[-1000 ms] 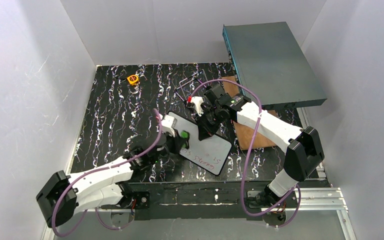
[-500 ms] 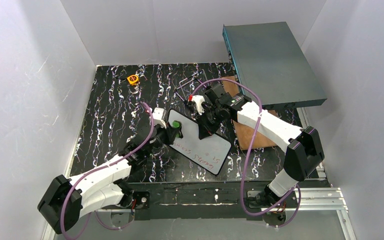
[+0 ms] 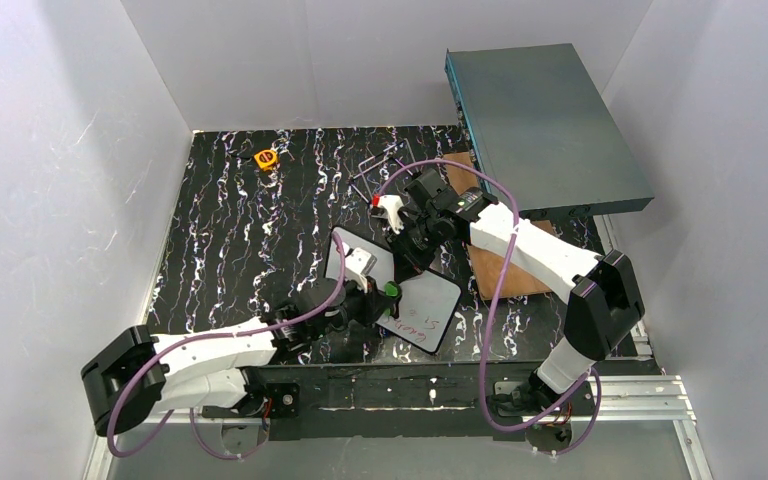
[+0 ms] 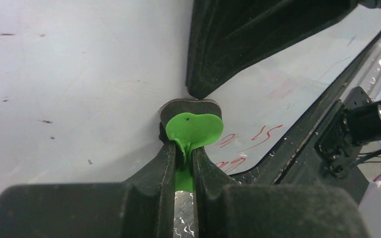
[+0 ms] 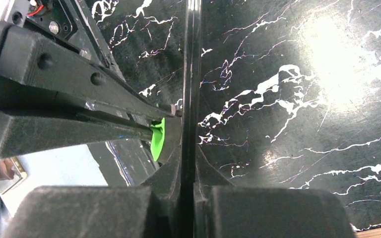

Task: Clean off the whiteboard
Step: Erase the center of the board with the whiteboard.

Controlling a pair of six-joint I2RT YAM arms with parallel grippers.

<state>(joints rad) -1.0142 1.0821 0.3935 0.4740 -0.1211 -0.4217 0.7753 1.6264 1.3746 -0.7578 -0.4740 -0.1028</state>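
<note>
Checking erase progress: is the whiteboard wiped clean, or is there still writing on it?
Still written on: red handwriting remains near the near corner of the whiteboard, seen from both the top and left wrist views. The rest looks mostly white, with some dark specks and a bit of red.

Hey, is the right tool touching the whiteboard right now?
Touching. The right wrist view shows the right tool shut on the whiteboard: its thin black edge runs straight up from between the two fingers, with no gap on either side.
</note>
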